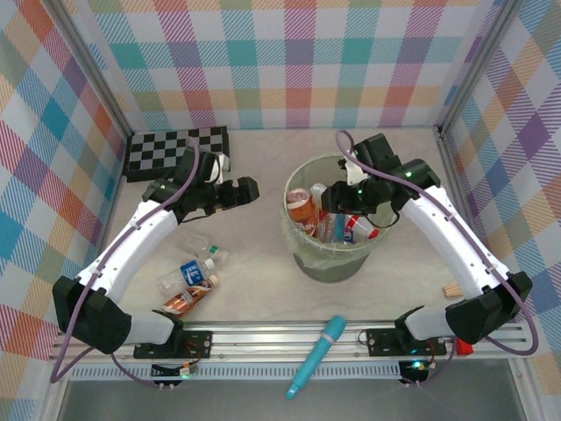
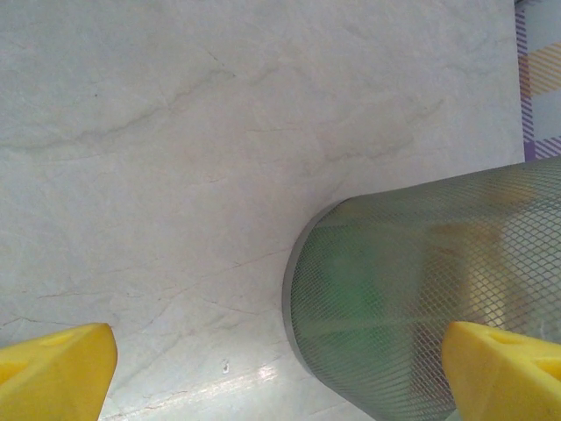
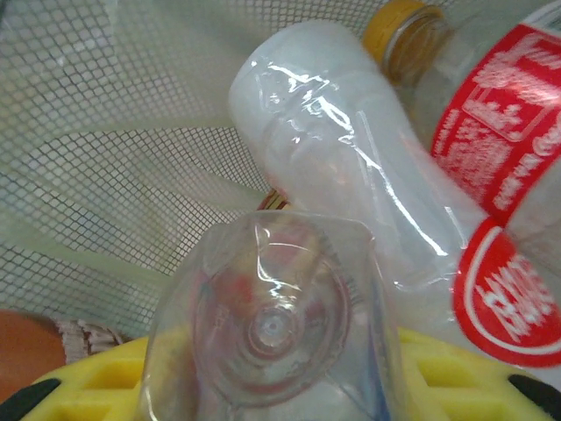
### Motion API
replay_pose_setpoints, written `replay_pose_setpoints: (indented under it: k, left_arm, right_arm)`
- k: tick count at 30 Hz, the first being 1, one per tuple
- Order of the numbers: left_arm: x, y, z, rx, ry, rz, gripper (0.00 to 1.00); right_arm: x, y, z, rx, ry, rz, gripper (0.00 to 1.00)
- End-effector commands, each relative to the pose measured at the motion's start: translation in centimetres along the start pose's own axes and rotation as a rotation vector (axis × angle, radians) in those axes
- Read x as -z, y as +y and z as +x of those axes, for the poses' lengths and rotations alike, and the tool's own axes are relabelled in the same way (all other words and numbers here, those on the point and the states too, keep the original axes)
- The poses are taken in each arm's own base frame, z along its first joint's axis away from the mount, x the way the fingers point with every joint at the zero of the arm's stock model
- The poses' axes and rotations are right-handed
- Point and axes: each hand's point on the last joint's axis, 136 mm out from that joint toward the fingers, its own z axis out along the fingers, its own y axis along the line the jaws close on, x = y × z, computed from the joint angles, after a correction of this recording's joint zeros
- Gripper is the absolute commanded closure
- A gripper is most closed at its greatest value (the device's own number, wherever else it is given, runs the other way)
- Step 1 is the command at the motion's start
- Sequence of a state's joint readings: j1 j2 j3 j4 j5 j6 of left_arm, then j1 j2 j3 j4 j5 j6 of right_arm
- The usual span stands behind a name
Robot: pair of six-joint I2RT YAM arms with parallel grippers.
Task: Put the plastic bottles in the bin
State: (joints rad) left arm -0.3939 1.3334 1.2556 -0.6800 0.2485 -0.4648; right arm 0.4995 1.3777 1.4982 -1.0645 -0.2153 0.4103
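Top external view: pale-green mesh bin [image 1: 331, 256] with clear liner near the centre of the table [image 1: 263, 294], stuffed with bottles [image 1: 302, 207], red and orange labels. Gripping a clear bottle [image 3: 272, 333] inside its rim with the right gripper [image 1: 336, 210]. Left gripper [image 1: 247, 189] spread wide, empty. Loose bottles [image 1: 191, 274] toward the front-left corner.

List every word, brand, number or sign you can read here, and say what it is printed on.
No text is legible in these views.
Red-label bottle in the bin: white lettering, too blurred and tilted to read.
Blue-label bottle: print too small to read.
Orange-brown-label bottle: print too small to read.
Checkerboard: black and white squares, no text.
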Motion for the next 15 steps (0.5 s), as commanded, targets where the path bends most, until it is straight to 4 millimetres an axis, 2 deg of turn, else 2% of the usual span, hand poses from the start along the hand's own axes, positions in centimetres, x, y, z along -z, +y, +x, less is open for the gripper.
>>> replay_pose_setpoints:
  k: [1, 3, 5, 9, 12, 15]
  left_arm:
    - [-0.4, 0.7, 0.3, 0.027, 0.013, -0.017, 0.05]
    - [-0.4, 0.6, 0.3, 0.027, 0.015, -0.014, 0.05]
    - [-0.5, 0.6, 0.3, 0.028, 0.018, -0.013, 0.05]
    - [-0.6, 0.6, 0.3, 0.027, 0.02, -0.012, 0.05]
    - [-0.4, 0.6, 0.3, 0.021, 0.018, -0.015, 0.05]
    - [-0.3, 0.6, 0.3, 0.015, 0.015, -0.018, 0.05]
  right_arm:
    - [-2.0, -2.0, 1.9, -0.071, 0.082, 0.077, 0.53]
    - [-1.5, -2.0, 1.6, -0.065, 0.07, 0.084, 0.49]
    - [-0.4, -1.7, 1.1, -0.054, 0.047, 0.092, 0.4]
    - [2.8, -0.6, -0.6, -0.006, -0.018, 0.107, 0.26]
    - [5.4, 0.4, -1.8, 0.027, -0.07, 0.109, 0.21]
    - [7.7, 1.8, -3.0, 0.066, -0.121, 0.095, 0.21]
